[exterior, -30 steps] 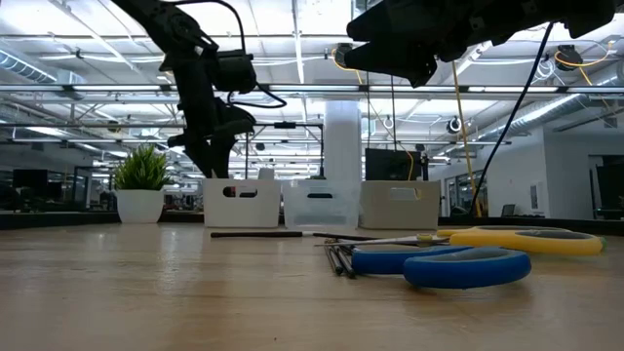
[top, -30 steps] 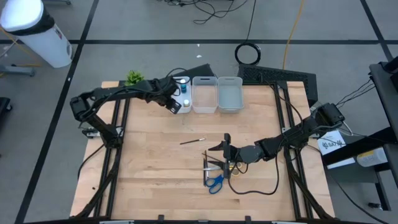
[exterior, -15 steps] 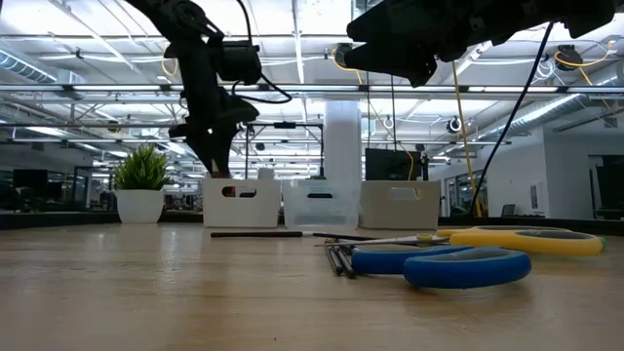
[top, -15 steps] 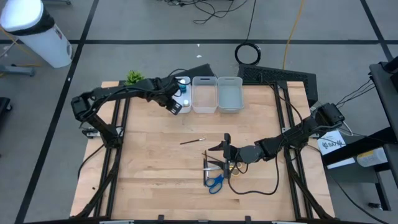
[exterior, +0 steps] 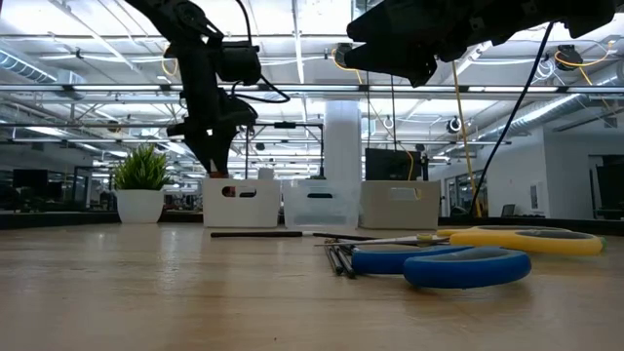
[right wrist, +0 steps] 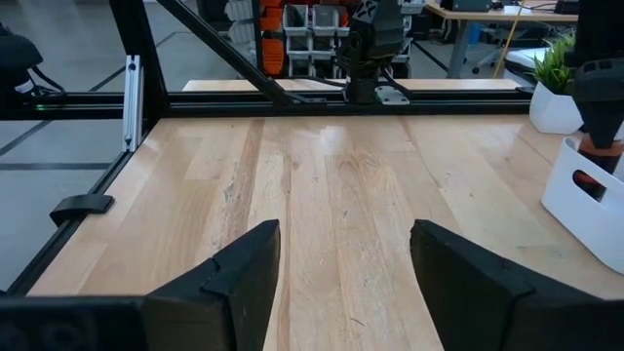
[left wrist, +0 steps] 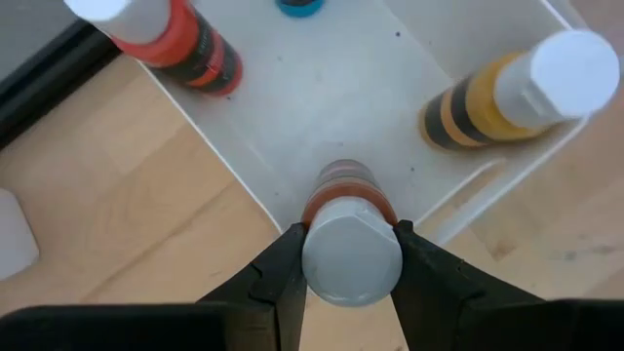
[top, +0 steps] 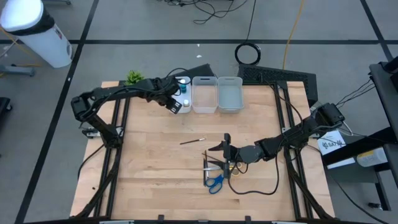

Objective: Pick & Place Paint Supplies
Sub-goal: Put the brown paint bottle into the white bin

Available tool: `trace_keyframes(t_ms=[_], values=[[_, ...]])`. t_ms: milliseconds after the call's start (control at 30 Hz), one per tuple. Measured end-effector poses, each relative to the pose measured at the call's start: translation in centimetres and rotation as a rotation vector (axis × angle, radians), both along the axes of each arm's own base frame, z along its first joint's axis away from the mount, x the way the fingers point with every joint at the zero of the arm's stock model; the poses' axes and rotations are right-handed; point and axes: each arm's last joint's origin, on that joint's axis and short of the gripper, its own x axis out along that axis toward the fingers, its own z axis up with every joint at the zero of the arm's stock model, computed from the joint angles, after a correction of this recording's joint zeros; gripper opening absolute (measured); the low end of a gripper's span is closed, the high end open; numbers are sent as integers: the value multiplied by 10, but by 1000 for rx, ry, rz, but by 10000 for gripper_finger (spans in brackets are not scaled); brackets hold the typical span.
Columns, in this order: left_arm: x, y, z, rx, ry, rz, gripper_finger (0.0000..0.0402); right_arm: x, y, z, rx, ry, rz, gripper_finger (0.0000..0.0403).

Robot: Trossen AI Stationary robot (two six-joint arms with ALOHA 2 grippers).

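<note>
My left gripper (top: 176, 103) hovers at the near end of the left whitish bin (top: 184, 81), shut on a white-capped paint bottle (left wrist: 343, 200) with a red-brown body. Inside that bin stand a red bottle (left wrist: 185, 44) and a yellow-brown bottle (left wrist: 507, 97). My right gripper (top: 219, 149) is open, above a cluster lying flat on the table: blue-handled scissors (exterior: 439, 265), yellow-handled scissors (exterior: 531, 239) and thin dark brushes (top: 208, 165). A single brush (top: 193, 141) lies apart, nearer the bins. My right gripper (right wrist: 336, 263) touches nothing. My left gripper pinches the bottle's white cap (left wrist: 351, 261) between its two fingers, one on either side, coming from above and pointing down. The bottle hangs upright below the fingers over a corner of the left bin; I cannot tell whether its bottom rests on the bin's floor.
Two more whitish bins, the middle bin (top: 204, 94) and the right bin (top: 229, 93), stand in a row beside the left one at the table's far edge. A small green potted plant (top: 134, 78) sits at the far left corner. Bare wood (top: 149, 174) stretches across the near left.
My left gripper, still shut on the bottle, shifted and tipped slightly over the left bin between a second and half a second ago, and has since kept still.
</note>
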Motion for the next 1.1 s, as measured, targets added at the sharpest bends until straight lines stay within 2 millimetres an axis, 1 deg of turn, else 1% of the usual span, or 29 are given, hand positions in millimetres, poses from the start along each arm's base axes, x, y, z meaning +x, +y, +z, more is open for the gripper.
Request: trace_keyframes(t_ms=[100,433,667,767,900,1100], values=[[0,0,0,1,0,2,124,0,0,0,4,0,-1,219],[1,1,-1,2,-7,14,129,0,0,0,4,0,-2,213],[10,5,-17,-15,20,12,124,0,0,0,5,0,-3,216],[12,6,-23,-19,39,-3,135,0,0,0,4,4,-3,214],[12,7,-23,-17,44,-9,145,0,0,-1,1,9,-2,213],[10,3,-18,-15,33,-30,149,0,0,-1,0,14,-2,217]])
